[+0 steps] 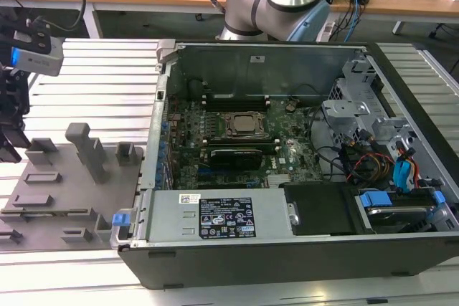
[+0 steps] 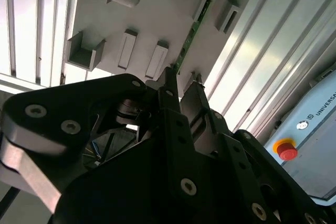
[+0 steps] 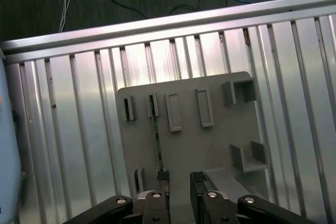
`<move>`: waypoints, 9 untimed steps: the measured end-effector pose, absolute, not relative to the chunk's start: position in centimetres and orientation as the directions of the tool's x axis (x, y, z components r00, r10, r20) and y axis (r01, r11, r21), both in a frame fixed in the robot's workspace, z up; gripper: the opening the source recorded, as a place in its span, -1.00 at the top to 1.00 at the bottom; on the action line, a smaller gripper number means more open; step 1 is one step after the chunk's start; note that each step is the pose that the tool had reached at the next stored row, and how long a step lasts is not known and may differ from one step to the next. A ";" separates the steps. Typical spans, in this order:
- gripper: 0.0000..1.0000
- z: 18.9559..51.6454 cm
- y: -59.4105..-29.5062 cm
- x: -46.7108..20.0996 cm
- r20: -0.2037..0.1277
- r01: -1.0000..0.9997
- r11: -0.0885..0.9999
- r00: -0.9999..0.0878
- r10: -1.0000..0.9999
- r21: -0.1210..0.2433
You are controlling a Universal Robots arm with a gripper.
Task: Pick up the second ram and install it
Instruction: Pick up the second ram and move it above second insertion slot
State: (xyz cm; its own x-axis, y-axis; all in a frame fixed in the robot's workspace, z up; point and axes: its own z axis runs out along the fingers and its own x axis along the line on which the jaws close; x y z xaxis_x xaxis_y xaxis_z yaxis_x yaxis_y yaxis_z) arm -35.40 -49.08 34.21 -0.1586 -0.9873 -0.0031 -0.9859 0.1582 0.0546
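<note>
The second ram (image 3: 156, 135) is a thin green stick standing on edge in a slot of the grey tray (image 3: 220, 145). It also shows in the second wrist view as a green strip (image 2: 189, 35) running away from the fingertips. My gripper (image 3: 179, 182) hangs over the tray's near edge, open, with nothing between its fingers. One finger (image 3: 163, 179) sits right over the near end of the ram, and the other finger (image 3: 197, 181) stands off to the side. In the exterior view the gripper (image 1: 10, 141) is at the far left, above the tray (image 1: 107, 184).
The open computer case (image 1: 287, 141) lies on the exterior view's right, with its motherboard, square metal processor (image 1: 244, 124) and long black slots exposed. Grey blocks (image 1: 86, 148) rise from the tray. Ribbed metal table surface (image 3: 79, 129) surrounds the tray. A red button (image 2: 287, 149) sits nearby.
</note>
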 end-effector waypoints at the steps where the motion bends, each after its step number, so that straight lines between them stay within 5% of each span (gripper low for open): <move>1: 0.40 34.2 -49.1 -35.4 -0.003 -0.986 0.158 -0.159 -0.987 0.055; 9: 0.40 33.2 -49.1 -35.4 -0.003 -0.986 0.158 -0.158 -0.987 0.055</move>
State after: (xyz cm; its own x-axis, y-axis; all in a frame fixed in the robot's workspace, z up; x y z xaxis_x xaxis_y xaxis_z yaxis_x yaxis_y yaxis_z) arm -35.40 -49.08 33.21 -0.1585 -0.9874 -0.0032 -0.9859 0.1581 0.0546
